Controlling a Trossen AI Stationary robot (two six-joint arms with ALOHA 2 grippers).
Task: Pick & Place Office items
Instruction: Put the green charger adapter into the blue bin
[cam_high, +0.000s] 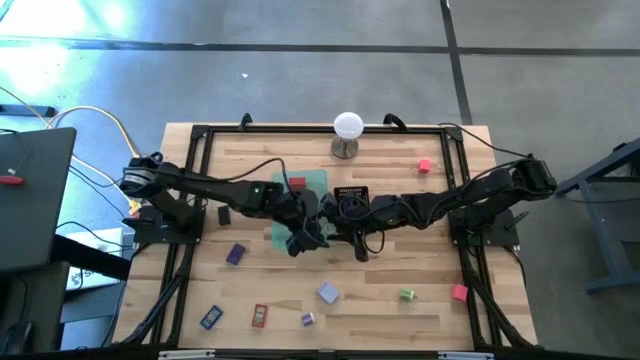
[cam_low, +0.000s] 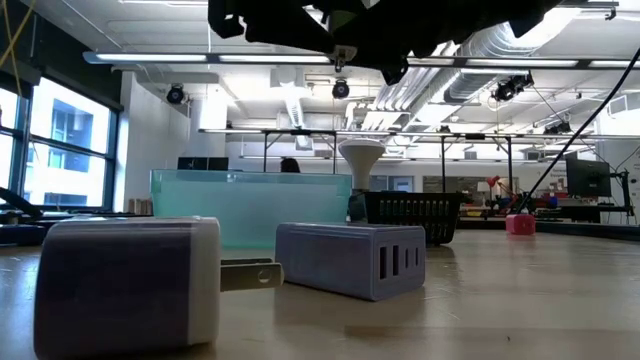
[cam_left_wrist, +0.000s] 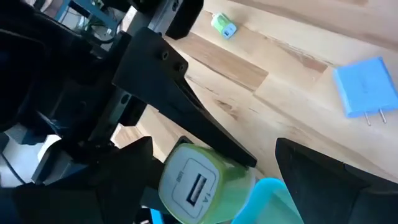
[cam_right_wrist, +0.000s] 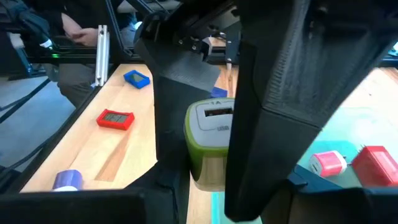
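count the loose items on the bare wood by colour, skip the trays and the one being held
red or pink: 3
purple: 3
blue: 1
green: 1
black: 1
total: 9

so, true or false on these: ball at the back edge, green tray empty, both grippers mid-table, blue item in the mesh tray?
1. The white ball on its stand is at the table's back edge. True.
2. The green tray is empty. False: a red item lies in it.
3. The left gripper and right gripper meet mid-table by the trays. True.
4. The blue item lies in the black mesh tray. False: it lies on the bare table near the front left corner, beside a flat red item.
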